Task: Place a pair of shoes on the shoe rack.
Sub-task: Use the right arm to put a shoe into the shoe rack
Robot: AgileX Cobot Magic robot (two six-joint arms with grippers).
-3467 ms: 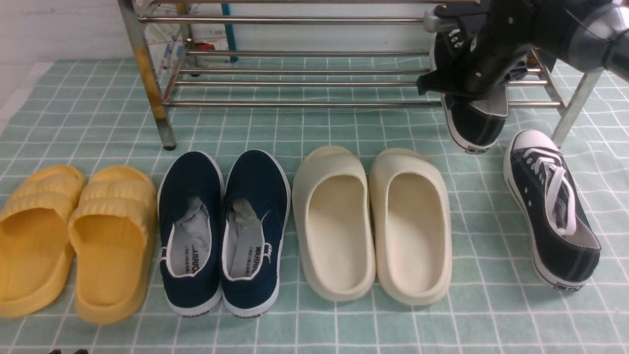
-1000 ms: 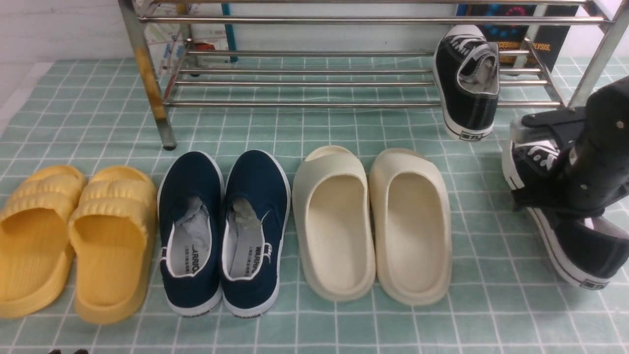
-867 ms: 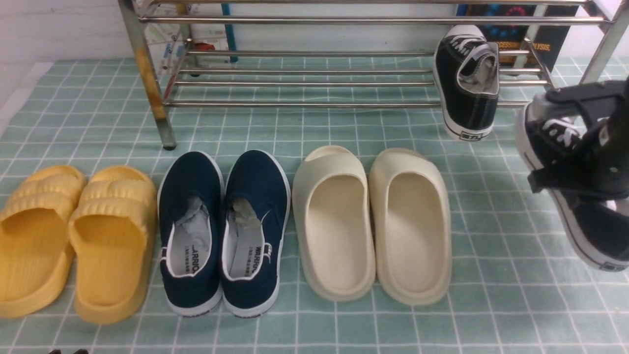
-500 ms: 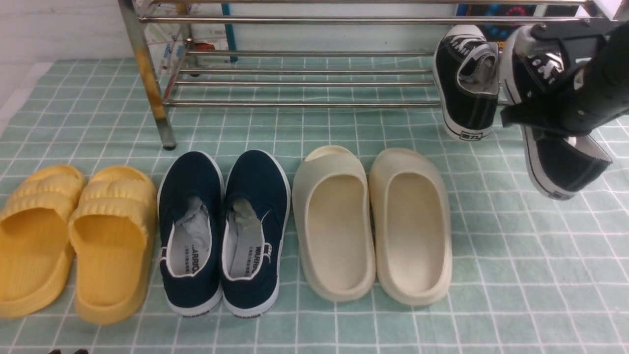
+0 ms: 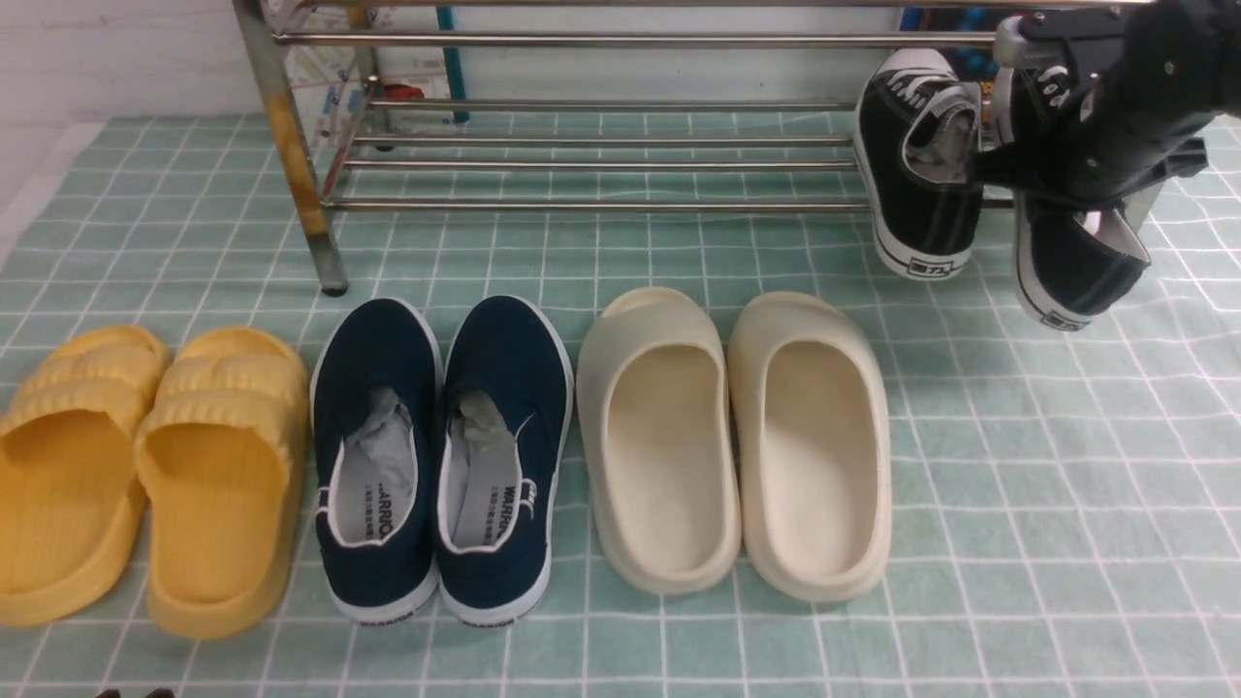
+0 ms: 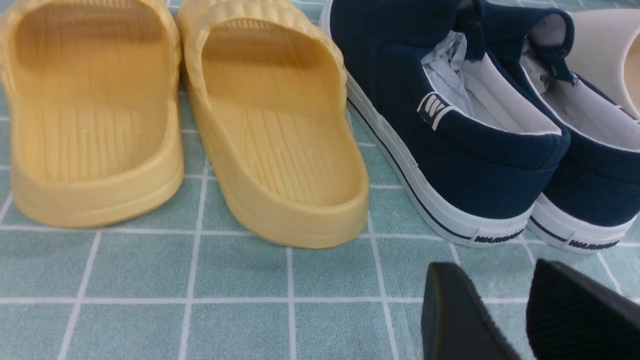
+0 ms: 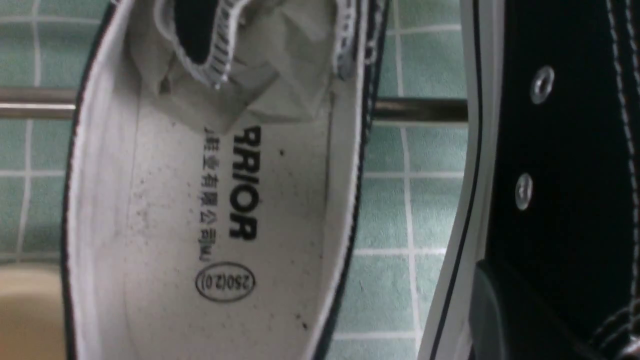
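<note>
Held sneaker (image 5: 1076,262) is hung heel-down just at 3 o'clock of the racked sneaker (image 5: 921,194) on the rack (image 5: 582,205). Light, floppy canvas, judged best pinched at the side wall. It is clamped there by the right gripper (image 5: 1057,126); left gripper (image 6: 492,290) fingers are parted, empty.

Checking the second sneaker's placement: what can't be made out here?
- Front view: second sneaker's middle and any contact with the shoe rack, hidden by the right arm.
- Right wrist view: that sneaker, mostly cropped by the frame.
- Left wrist view: left tool, cut by the frame edge.
</note>
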